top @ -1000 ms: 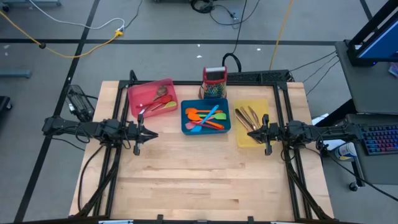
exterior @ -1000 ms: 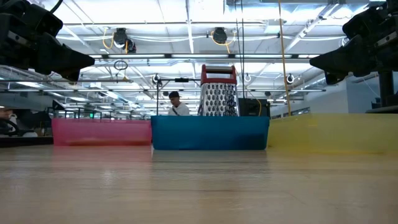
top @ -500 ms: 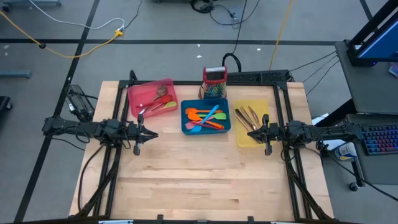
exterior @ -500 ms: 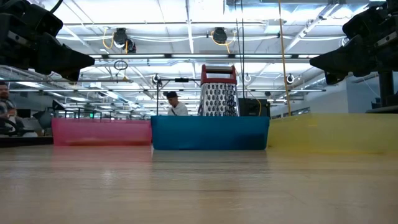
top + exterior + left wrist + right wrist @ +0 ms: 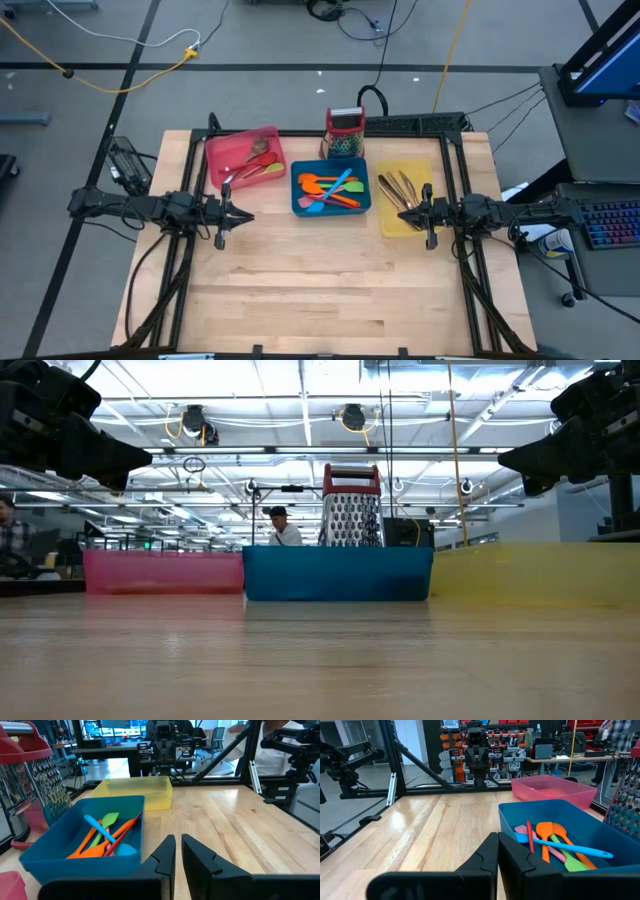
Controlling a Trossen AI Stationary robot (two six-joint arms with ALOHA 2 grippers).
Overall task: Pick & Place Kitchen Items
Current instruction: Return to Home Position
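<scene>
The kitchen items lie in three trays along the table's far side. Red, green and steel utensils (image 5: 256, 163) are in the pink tray (image 5: 222, 150). Orange, blue and green spatulas (image 5: 330, 189) fill the blue tray (image 5: 298, 207), also seen in the left wrist view (image 5: 107, 838) and the right wrist view (image 5: 555, 845). Copper-toned cutlery (image 5: 397, 187) lies in the yellow tray (image 5: 392, 228). My left gripper (image 5: 248, 215) hovers level at the table's left, with a narrow gap (image 5: 178, 845) between its fingers and nothing in it. My right gripper (image 5: 402, 214) hovers level over the yellow tray's near part, shut (image 5: 498, 842) and empty.
A steel grater with a red handle (image 5: 345, 132) stands behind the blue tray. Black frame bars (image 5: 190, 260) run along both sides of the table. The near half of the wooden table (image 5: 320, 290) is bare wood. People show in the room beyond the table (image 5: 285, 530).
</scene>
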